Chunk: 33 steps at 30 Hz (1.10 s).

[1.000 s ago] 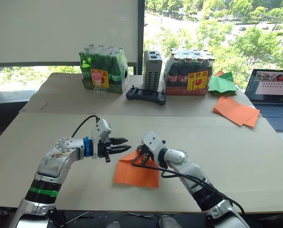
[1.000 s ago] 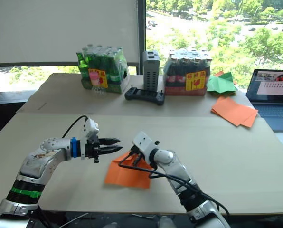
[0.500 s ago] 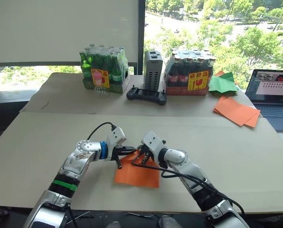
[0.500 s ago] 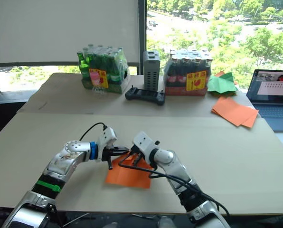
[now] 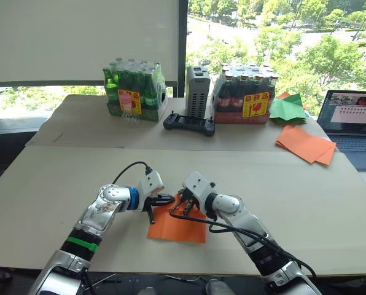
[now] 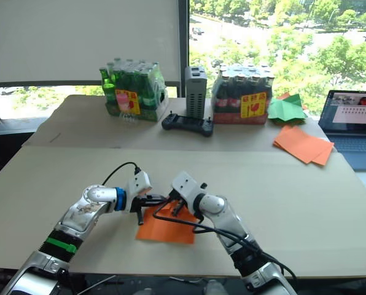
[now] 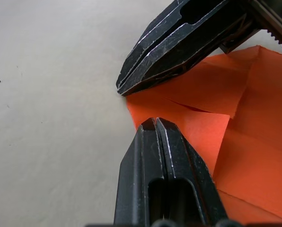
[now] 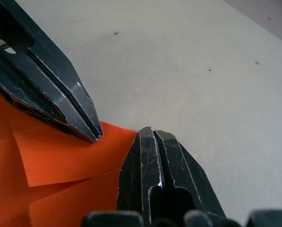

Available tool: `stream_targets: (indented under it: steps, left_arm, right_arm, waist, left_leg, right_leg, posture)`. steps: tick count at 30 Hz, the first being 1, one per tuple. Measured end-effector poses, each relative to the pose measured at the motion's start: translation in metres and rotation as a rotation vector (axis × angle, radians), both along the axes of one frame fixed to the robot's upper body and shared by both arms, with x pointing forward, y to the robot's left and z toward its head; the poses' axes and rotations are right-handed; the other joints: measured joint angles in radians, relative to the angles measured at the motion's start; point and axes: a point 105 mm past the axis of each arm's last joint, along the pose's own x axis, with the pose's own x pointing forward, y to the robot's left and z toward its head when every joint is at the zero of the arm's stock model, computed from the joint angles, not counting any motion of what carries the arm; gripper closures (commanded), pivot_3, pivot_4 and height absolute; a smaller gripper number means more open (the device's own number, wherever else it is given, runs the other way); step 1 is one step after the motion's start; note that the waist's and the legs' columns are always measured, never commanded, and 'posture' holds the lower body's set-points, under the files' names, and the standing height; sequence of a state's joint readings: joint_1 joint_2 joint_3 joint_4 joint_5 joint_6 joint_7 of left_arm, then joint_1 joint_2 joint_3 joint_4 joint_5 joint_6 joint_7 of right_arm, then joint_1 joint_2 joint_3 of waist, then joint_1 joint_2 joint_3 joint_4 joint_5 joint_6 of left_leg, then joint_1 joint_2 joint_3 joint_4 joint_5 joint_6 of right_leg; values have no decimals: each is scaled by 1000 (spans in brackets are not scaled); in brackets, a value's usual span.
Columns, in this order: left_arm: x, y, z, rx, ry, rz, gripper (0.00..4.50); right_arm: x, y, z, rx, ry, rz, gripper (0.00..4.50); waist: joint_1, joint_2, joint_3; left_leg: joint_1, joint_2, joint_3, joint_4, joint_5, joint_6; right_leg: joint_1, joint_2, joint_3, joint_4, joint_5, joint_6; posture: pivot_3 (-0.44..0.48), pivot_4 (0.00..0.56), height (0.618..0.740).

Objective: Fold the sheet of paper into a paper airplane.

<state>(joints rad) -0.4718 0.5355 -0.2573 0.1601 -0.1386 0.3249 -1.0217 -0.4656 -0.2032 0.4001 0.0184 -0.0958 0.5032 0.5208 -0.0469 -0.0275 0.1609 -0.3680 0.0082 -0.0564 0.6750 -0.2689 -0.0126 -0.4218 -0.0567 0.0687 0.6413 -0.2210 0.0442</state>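
- My left claw (image 5: 165,200) has its fingers pressed together, tip down at the pointed far end of the sheet of paper (image 5: 178,225) — in its wrist view the tip sits right on the orange edge, which I take as pinning that end rather than gripping it.
- My right claw (image 5: 182,201) is also pressed together, its tip just beside the left one at the same far end. Both tips close in on one spot, so I judge they are there to hold down or sharpen a corner fold.
- The left wrist view shows a small folded flap (image 7: 205,90) lying over the sheet near both tips; its crease runs at a slant, like a first nose fold.
- The sheet lies flat on the near bench (image 5: 330,203), between my two arms, still broad and not yet a narrow wedge — early in the folding, I would say.
- Well apart, at the far right, lie a stack of orange sheets (image 5: 304,143) and a green paper shape (image 5: 287,108), beside a laptop (image 5: 351,119).
- Across the back stand two bottle packs (image 5: 134,91), with a handheld controller (image 5: 189,123) between them.
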Motion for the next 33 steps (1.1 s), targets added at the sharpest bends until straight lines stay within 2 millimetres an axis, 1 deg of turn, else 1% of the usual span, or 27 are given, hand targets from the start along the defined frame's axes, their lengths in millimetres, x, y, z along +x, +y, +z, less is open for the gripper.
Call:
stream_targets:
  steps: [5,14,21,28,33]
  left_arm:
    - [-6,7,0,20,-6,-5,4459]
    - [-15,27,-1,36,-3,35,4459]
    - [-27,45,-5,68,8,61,4459]
    - [-32,54,-6,85,8,76,4459]
    - [-32,56,-4,86,3,84,4459]
  right_arm:
    - [0,1,0,0,1,1,4500]
    - [-1,3,-1,0,2,6,4500]
    - [-3,7,-2,0,5,17,4500]
    - [-4,9,-2,0,8,23,4500]
    - [-3,9,-2,0,8,24,4500]
  waist:
    - [-2,0,0]
    - [-8,1,-1]
    - [-21,2,-1]
    - [-24,2,-1]
    - [-23,2,-1]
  left_leg:
    - [0,0,0,0,0,0]
    - [1,1,0,0,0,0]
    - [3,2,0,-1,0,0]
    - [5,3,1,-3,0,0]
    - [7,4,2,-5,0,0]
  right_leg:
    - [0,0,0,0,0,0]
    - [0,0,0,0,0,0]
    - [1,1,0,1,0,-1]
    - [2,2,0,1,-1,-1]
    - [2,3,1,1,-1,-2]
  posture:
    - [0,150,733]
    - [0,150,733]
    - [0,150,733]
    - [0,150,733]
    - [0,150,733]
